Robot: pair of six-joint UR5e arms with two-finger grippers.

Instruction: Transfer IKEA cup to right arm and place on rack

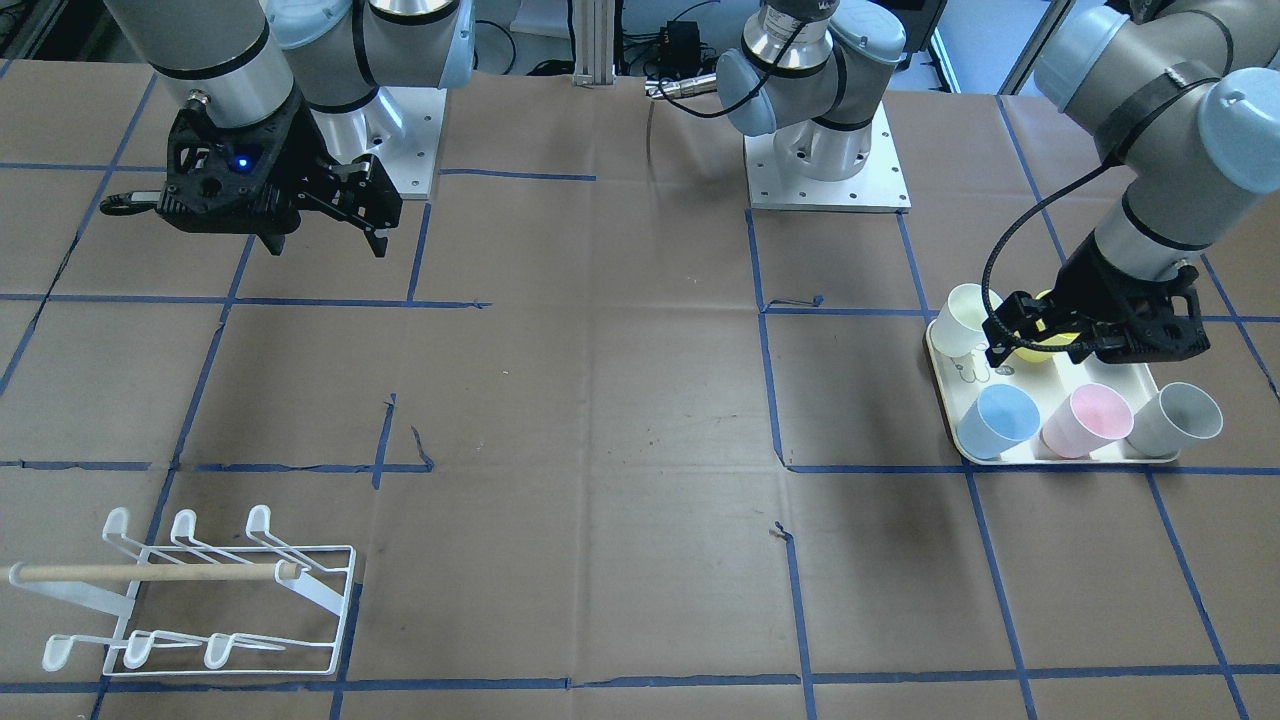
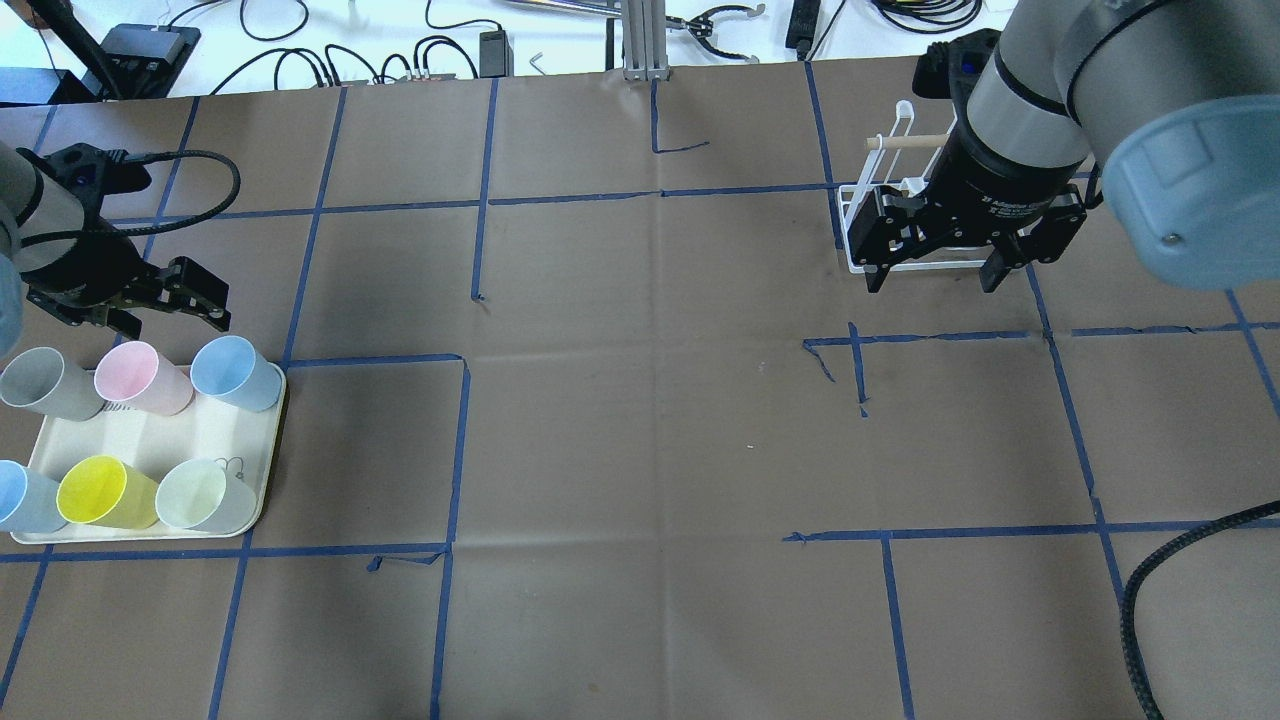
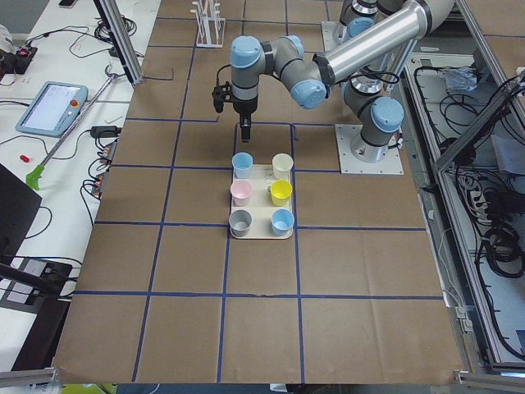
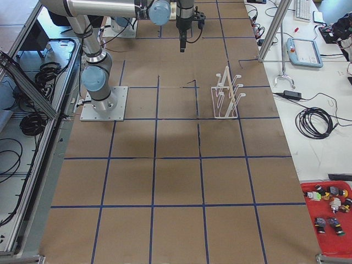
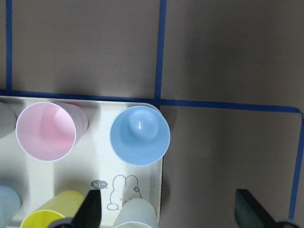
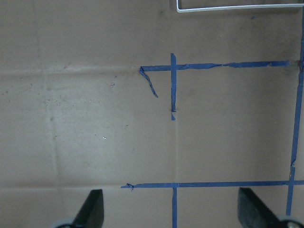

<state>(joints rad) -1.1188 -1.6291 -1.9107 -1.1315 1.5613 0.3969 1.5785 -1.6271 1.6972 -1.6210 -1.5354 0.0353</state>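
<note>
Several IKEA cups stand open side up on a cream tray (image 2: 205, 437): grey (image 2: 45, 382), pink (image 2: 140, 377), blue (image 2: 235, 372), yellow (image 2: 100, 492), pale green (image 2: 205, 495) and a second blue one at the edge. My left gripper (image 2: 170, 318) hangs open above the tray, holding nothing. Its wrist view looks down on the blue cup (image 5: 139, 135) and pink cup (image 5: 46, 131). My right gripper (image 2: 935, 278) is open and empty above bare table. The white wire rack (image 1: 200, 600) with its wooden dowel sits just beyond it, partly hidden overhead.
Brown paper with blue tape lines covers the table (image 2: 640, 430). The rack (image 4: 226, 93) stands near the table's far edge on my right. Cables and a spare gripper lie beyond the far edge (image 2: 720, 20). Both arm bases (image 1: 825, 170) are bolted at my side.
</note>
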